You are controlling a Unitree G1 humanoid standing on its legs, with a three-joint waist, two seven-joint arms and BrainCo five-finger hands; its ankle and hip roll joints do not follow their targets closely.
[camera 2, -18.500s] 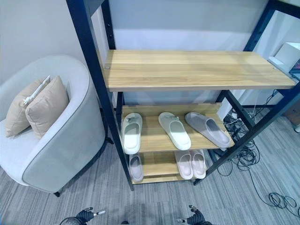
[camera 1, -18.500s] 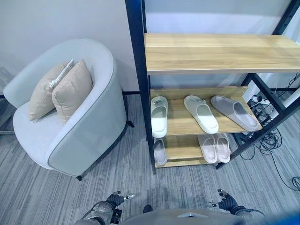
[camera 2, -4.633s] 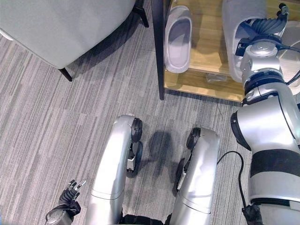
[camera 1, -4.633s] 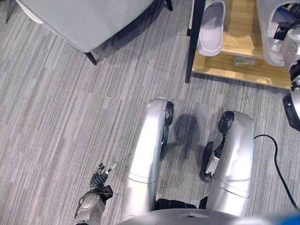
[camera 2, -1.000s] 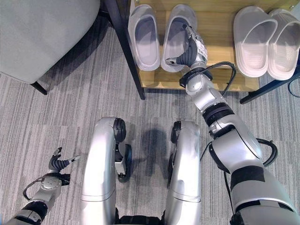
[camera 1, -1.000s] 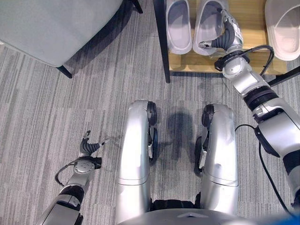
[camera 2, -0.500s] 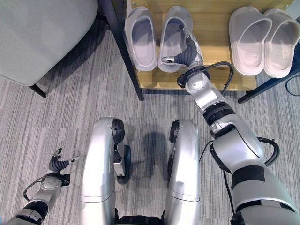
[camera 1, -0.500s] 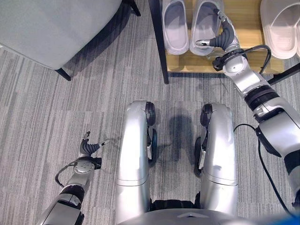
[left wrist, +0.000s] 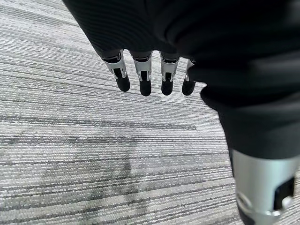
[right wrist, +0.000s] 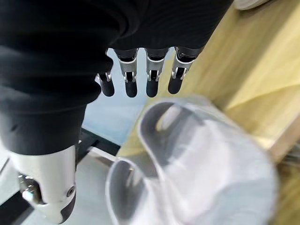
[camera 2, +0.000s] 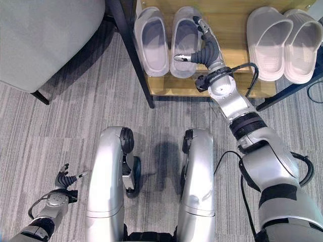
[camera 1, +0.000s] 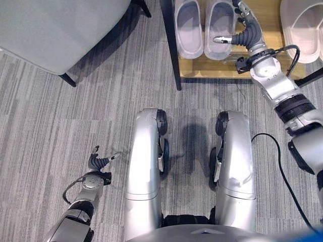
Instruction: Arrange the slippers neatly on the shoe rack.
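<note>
The left hand [camera 1: 96, 164] hangs low at the near left over the grey striped carpet [camera 1: 60, 116], its fingers [left wrist: 143, 77] loosely spread and holding nothing; the left wrist view shows bare carpet past the dark fingertips. The right hand [camera 2: 204, 50] reaches far forward on the right to the bottom shelf of the shoe rack [camera 2: 222, 88]. Its fingers are straight and relaxed, thumb stuck out to the left over the heel of a slipper, and nothing is clamped in it; whether the thumb touches the slipper cannot be told. In the right wrist view the fingers [right wrist: 150, 79] hover apart above the toe opening of a grey slipper.

On that wooden shelf, at its left end, two grey slippers [camera 2: 149, 40] lie side by side, toes pointing far, heels toward the shelf's near edge. The right one of the pair [camera 2: 185, 43] is just under the right hand. Well apart, at the shelf's right end, a pair of pale pinkish slippers [camera 2: 280, 43] lies side by side, touching each other, the same way round.

The rack's black upright post [camera 2: 132, 60] stands just left of the grey pair, between them and a light grey armchair [camera 2: 45, 40] at the far left. One dark chair leg [camera 2: 43, 96] rests on the carpet.
</note>
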